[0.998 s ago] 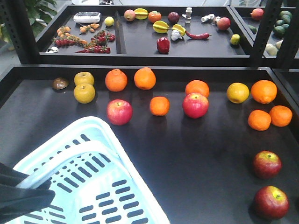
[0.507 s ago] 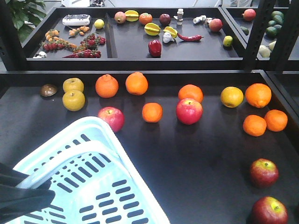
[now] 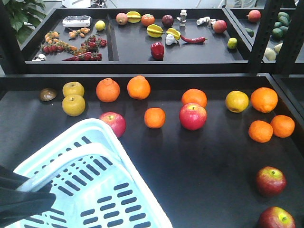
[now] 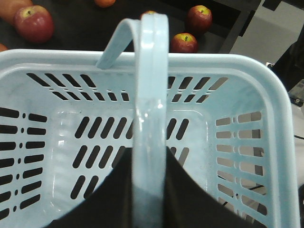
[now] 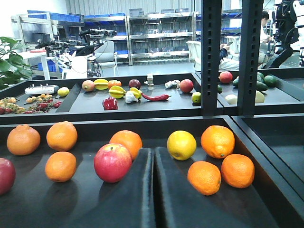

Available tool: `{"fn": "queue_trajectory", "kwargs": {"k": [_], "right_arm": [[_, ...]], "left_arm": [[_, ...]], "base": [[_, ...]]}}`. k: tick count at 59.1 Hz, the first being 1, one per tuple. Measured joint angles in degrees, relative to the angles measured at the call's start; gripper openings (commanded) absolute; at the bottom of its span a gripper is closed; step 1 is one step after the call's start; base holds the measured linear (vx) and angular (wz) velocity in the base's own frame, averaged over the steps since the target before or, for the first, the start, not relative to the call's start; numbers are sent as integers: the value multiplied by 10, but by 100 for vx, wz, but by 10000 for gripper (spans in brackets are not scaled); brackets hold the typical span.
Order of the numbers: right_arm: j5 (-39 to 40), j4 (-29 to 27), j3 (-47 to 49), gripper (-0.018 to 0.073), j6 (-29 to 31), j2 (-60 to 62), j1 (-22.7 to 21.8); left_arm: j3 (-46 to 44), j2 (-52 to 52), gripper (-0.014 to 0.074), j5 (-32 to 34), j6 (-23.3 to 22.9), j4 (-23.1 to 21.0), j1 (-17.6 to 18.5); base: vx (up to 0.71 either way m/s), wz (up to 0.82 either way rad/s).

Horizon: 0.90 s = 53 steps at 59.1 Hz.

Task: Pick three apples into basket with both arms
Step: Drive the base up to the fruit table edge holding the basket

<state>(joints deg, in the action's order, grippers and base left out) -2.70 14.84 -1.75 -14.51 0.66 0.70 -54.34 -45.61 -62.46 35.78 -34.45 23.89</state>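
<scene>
Two dark red apples (image 3: 271,181) (image 3: 276,218) lie at the tray's near right; the left wrist view shows them (image 4: 198,18) (image 4: 184,42) beyond the basket's far rim. The pale blue basket (image 3: 92,125) fills the lower left and holds no fruit (image 4: 213,61). My left gripper (image 3: 38,194) (image 4: 149,159) is shut on the basket's swing handle (image 4: 151,71). My right gripper (image 5: 153,154) is shut with nothing between its fingers. It hovers low over the tray, pointing between a pinkish-red apple (image 5: 112,163) and a yellow fruit (image 5: 181,145). It is out of the front view.
Two brighter pinkish-red apples (image 3: 113,123) (image 3: 193,116), several oranges (image 3: 155,117) and yellow fruit (image 3: 236,101) lie across the black tray (image 3: 209,161). A raised rear shelf (image 3: 142,66) holds mixed produce. Black upright posts (image 3: 262,28) stand at the right.
The view has shifted: the fruit on the tray sits slightly lower in frame. The basket and my left gripper keep their place in it.
</scene>
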Motion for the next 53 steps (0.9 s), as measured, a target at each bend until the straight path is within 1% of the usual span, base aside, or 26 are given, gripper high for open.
{"fn": "queue_trajectory", "kwargs": {"k": [53], "right_arm": [[0, 0, 0, -5, 0, 0, 0]], "left_arm": [[0, 0, -6, 0, 0, 0, 0]], "base": [[0, 0]]}}
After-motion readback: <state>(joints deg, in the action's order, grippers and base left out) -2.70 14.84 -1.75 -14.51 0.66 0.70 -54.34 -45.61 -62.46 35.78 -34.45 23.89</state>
